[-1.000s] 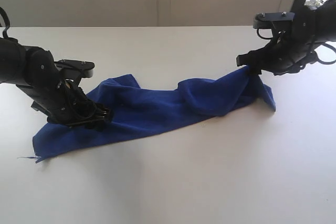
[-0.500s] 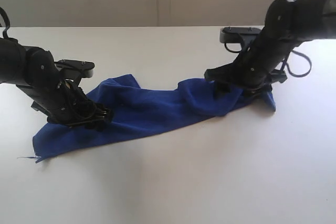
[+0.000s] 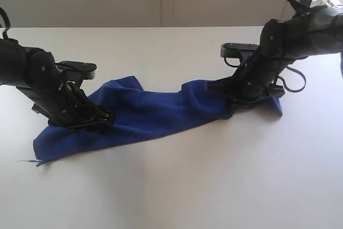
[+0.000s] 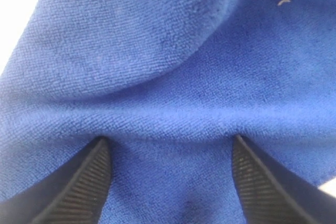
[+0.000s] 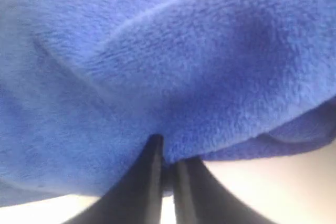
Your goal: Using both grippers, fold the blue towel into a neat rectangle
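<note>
My left arm (image 3: pixel 29 73) is matte black, made of thick rounded segments joined at bulky knuckles; a flat black plate (image 3: pixel 79 68) with rounded ends caps its wrist, dotted with small pale screw heads; thin black cables (image 3: pixel 80 110) curl in loops beside it. My right arm (image 3: pixel 305 28) wears the same dull black shell; its own flat bracket (image 3: pixel 242 48) carries pale screw heads too, and a black cable loop (image 3: pixel 298 81) hangs off it. My left fingers (image 4: pixel 84 187) are black and tapering, their inner faces finely ribbed; my right fingers (image 5: pixel 139 187) are narrow, smooth and black, thinning to slim tips.
</note>
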{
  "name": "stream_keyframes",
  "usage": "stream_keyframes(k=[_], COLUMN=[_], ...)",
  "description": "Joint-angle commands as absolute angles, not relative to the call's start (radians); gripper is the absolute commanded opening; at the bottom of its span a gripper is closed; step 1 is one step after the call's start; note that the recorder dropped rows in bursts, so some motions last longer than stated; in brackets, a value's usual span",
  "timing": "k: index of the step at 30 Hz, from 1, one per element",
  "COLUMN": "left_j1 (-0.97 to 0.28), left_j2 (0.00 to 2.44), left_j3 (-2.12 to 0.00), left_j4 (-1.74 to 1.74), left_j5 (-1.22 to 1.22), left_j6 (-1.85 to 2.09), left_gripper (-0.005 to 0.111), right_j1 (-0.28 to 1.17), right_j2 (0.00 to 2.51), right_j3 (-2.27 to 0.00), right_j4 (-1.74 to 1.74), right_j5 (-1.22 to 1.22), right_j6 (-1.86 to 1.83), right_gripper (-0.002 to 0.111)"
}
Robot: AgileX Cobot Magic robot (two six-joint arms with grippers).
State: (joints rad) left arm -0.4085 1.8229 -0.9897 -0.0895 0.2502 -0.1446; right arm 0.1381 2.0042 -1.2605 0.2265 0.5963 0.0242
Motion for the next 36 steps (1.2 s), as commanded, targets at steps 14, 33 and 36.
stream_keyframes(k=[14,33,36], left_j1=[-0.412,-0.412,-0.412], left_j2=[1.86,1.86,1.86], left_j3=[-0.972,-0.972,-0.972], left_j4=[-0.096,-0.096,-0.096], left_j5=[0.325,0.347,0.343], left_j6=[-0.134,-0.134,-0.134], left_gripper=[0.07,0.07,0.07], right_j1=[0.131,-0.07,-0.058], right_j2=[1.764,1.958,1.95], right_j3=[-1.353,-1.447,-1.447], right_j4=[0.228,0.213,0.211], right_j5=[0.367,0.387,0.556], right_j6=[0.026,0.0,-0.084], right_gripper=[0.0,0.072,0.068])
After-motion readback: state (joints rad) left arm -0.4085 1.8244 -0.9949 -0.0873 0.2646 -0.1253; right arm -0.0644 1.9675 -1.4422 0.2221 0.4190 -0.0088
